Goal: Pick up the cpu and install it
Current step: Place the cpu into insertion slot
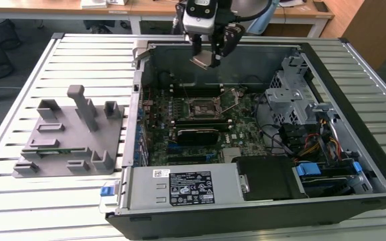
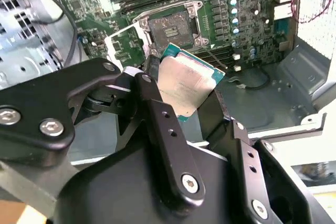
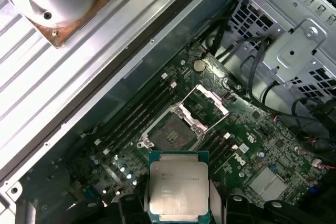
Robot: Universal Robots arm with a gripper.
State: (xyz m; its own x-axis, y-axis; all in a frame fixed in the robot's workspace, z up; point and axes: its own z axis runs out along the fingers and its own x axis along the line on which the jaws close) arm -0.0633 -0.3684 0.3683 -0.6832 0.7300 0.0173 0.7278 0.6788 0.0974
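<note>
Pick-up is done. The tool [image 1: 208,54] is clamped on the cpu [image 1: 205,61] by two opposite edges and holds it in the air over the far side of the open computer case [image 1: 267,63].

Installation is not yet done. The socket [image 1: 205,106] lies nearer on the motherboard, well below the chip. In the first wrist view it looks empty, with its frame swung open.

The cpu is square, so you have no real long axis to align. Its silvery lid is turned toward the first wrist camera. In the exterior view it hangs tilted, not level with the board.

The grey fixture block [image 1: 66,135] stands on the tabletop at the exterior view's left, well apart.
</note>
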